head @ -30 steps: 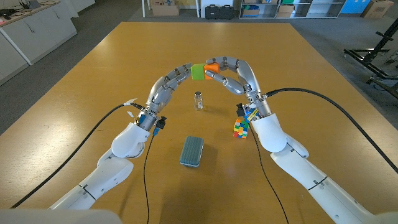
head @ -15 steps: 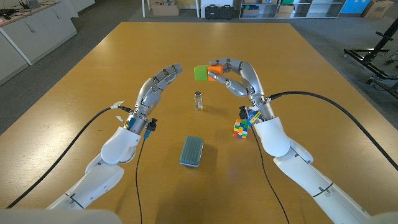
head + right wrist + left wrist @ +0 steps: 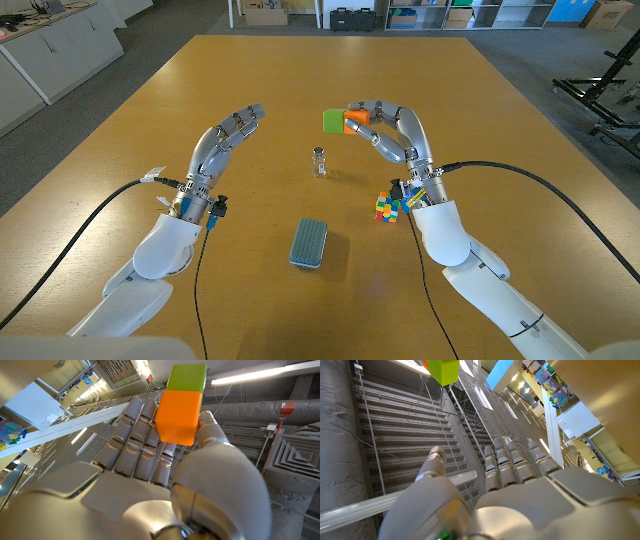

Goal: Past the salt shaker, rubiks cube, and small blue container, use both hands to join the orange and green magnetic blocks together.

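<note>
A: Starting with the head view: the right robot hand [image 3: 385, 128] holds the orange block [image 3: 355, 120] pinched in its fingers, past the salt shaker [image 3: 319, 161] on the counter [image 3: 500, 110]. The green block [image 3: 333, 121] sticks to the orange one on the side away from the palm. The left robot hand [image 3: 222, 145] is part open, holding nothing, well apart from the shaker.

B: How would the pair handle?

A: Light and rigid, I'd judge, with smooth faces that could slip. Only the magnet carries the green half, so a knock could shear it off. Better to hold across both blocks, or support the green one.

B: And the left wrist view?

A: The left hand's fingers [image 3: 515, 462] reach out straight and bare; the green block [image 3: 444, 370] shows far off.

B: Right wrist view?

A: The orange block [image 3: 179, 416] sits between thumb and fingers [image 3: 136, 440], the green block [image 3: 187, 377] joined flush beyond it.

B: What changed?

A: A second ago the left hand touched the green block. It has let go and drawn back toward the shaker's left. The blocks stayed joined in the right hand. The cube [image 3: 388, 206] and blue container [image 3: 309, 243] haven't moved.
</note>
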